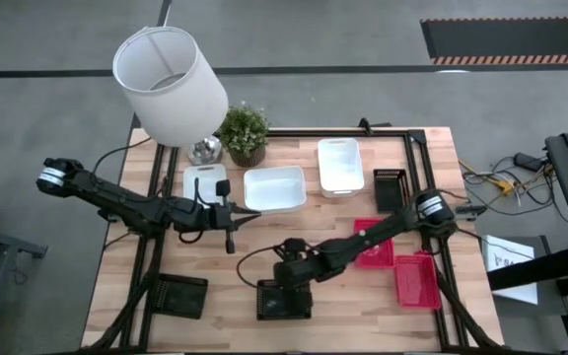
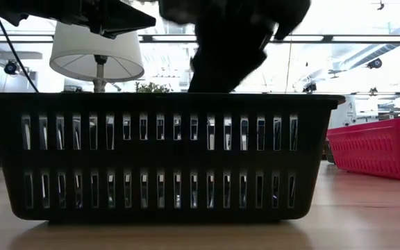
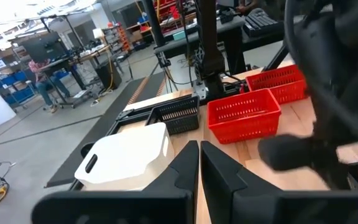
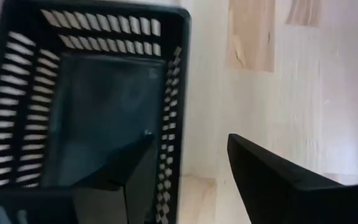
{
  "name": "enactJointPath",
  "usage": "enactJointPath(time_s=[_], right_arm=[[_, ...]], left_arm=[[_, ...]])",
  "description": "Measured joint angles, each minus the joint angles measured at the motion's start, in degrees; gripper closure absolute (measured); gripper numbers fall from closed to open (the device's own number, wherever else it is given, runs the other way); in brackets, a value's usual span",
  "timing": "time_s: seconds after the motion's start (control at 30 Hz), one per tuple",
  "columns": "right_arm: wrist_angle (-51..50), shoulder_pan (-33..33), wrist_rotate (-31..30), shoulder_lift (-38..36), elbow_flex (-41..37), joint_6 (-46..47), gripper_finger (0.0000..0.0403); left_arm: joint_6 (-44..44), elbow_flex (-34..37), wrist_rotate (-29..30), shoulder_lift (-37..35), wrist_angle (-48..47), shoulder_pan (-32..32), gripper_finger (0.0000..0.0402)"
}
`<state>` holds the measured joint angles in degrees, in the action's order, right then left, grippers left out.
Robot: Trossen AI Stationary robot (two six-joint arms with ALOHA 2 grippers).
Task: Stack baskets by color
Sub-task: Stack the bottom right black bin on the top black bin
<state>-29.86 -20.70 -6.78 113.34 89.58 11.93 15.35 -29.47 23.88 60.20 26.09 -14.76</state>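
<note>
A black mesh basket (image 1: 284,299) (image 2: 165,160) (image 4: 86,106) stands on its base near the table's front edge. My right gripper (image 1: 289,268) (image 4: 190,140) hovers open over it, slanting down. One finger is above the inside and the other outside one side wall (image 4: 176,118); I see no touch. My left gripper (image 1: 249,210) (image 3: 199,163) is shut and empty, level over the table's middle left. Three white baskets (image 1: 274,187) sit at the back, two red ones (image 1: 375,244) at the right, and other black ones (image 1: 182,294) (image 1: 390,187) at front left and back right.
A white lampshade (image 1: 171,81) and a potted plant (image 1: 245,133) stand at the back left corner. Bare wood lies between the front black baskets and in front of the white ones. A black frame rail (image 1: 424,177) runs along the table's right side.
</note>
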Motion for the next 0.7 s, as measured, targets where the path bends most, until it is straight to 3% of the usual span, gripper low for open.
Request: enactJointPath(time_s=[0.2, 0.43, 0.7], right_arm=[[0.45, 1.31, 5.33, 3.02, 1.98, -0.55, 0.0256], [1.36, 2.98, 9.76, 3.93, 2.02, 0.08, 0.038], [-4.8, 3.89, 10.06, -2.12, 2.02, 1.59, 0.0394]], left_arm=[[-0.03, 0.02, 0.0, 0.0, 0.02, -0.02, 0.0402], [-0.09, 0.26, 0.0, 0.02, 0.02, -0.02, 0.0402], [-0.18, 0.37, 0.0, 0.02, 0.16, -0.02, 0.0402]])
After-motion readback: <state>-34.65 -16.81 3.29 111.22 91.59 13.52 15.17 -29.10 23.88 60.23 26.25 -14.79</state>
